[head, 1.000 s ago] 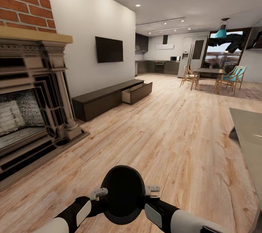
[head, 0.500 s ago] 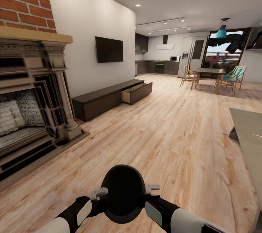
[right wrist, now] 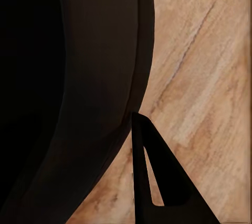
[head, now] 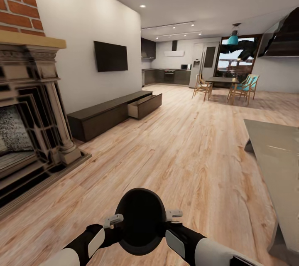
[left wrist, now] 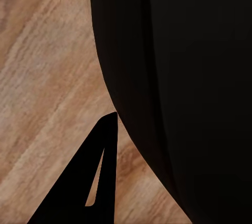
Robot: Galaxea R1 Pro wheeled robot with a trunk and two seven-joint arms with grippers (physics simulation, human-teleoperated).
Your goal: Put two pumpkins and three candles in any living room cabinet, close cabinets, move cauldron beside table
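The black cauldron (head: 140, 221) hangs low in front of me above the wood floor, mouth toward the head camera. My left gripper (head: 114, 219) is shut on its left rim and my right gripper (head: 172, 215) on its right rim. In the left wrist view one dark finger (left wrist: 100, 171) lies against the cauldron wall (left wrist: 184, 77). The right wrist view shows a finger (right wrist: 157, 182) beside the wall (right wrist: 79, 77). The dark-brown cabinet (head: 108, 114) runs along the left wall with its far drawer (head: 145, 107) pulled open. The grey table (head: 276, 153) stands at the right. The pumpkins and candles are out of view.
A brick fireplace (head: 29, 124) with a raised hearth fills the near left. A TV (head: 110, 56) hangs above the cabinet. Far back are a dining table with chairs (head: 224, 85) and grey kitchen units. Wide wood floor lies between cabinet and table.
The whole picture has slid left, so the camera has turned right; more of the table shows. Cauldron and both grippers keep the same place in the view.
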